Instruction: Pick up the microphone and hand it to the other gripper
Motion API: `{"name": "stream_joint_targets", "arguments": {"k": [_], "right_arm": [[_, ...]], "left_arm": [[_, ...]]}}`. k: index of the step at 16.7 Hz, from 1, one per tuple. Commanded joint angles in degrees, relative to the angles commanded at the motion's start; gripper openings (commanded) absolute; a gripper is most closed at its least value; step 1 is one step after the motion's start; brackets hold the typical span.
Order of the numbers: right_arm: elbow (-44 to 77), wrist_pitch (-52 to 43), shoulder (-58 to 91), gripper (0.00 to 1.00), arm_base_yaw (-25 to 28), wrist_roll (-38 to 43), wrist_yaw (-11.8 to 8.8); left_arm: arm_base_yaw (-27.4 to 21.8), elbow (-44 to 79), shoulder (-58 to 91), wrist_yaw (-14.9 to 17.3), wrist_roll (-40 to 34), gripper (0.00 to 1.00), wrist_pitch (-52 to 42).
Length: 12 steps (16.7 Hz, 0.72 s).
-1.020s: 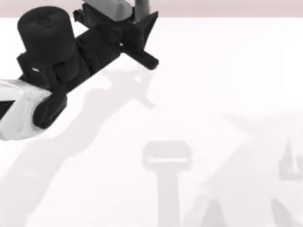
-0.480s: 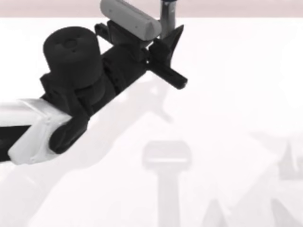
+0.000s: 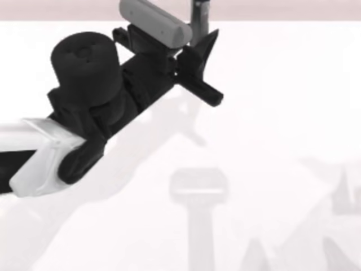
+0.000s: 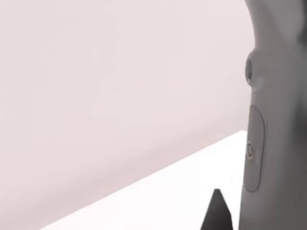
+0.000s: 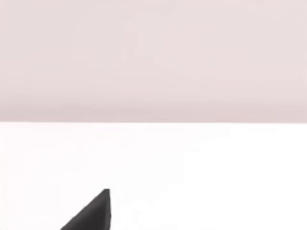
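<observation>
The microphone point(image 3: 199, 20) stands upright at the table's far edge, its grey handle showing and its dark head cut off by the picture's top. My left gripper point(image 3: 195, 46) is shut on the handle, reaching in from the left. In the left wrist view the grey handle point(image 4: 278, 120) fills the side, right beside one black fingertip point(image 4: 218, 213). Of my right arm, the other gripper, only one black fingertip point(image 5: 98, 213) shows in its wrist view, over bare white table, with wide empty space beside it; that arm is outside the top view.
The white table point(image 3: 282, 113) ends at a pale pink wall point(image 3: 282, 8) just behind the microphone. Faint shadows of arms and fingers lie across the near and right parts of the table point(image 3: 198, 192).
Since one second ago my left arm has carried the microphone to the right along the far edge. Over the last half second it has held still.
</observation>
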Motion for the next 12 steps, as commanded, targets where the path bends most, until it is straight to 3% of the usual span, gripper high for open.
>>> {"name": "stream_joint_targets", "arguments": {"k": [5,12], "right_arm": [[6.14,5.61,9.33,1.00,5.66,0.32,-1.54],[21.89,19.91,41.93,1.00,20.76,1.17,-5.49]], "left_arm": [[0.00,0.00,0.00,0.00,0.00,0.00,0.00],[0.00,0.00,0.00,0.00,0.00,0.00,0.00]]}}
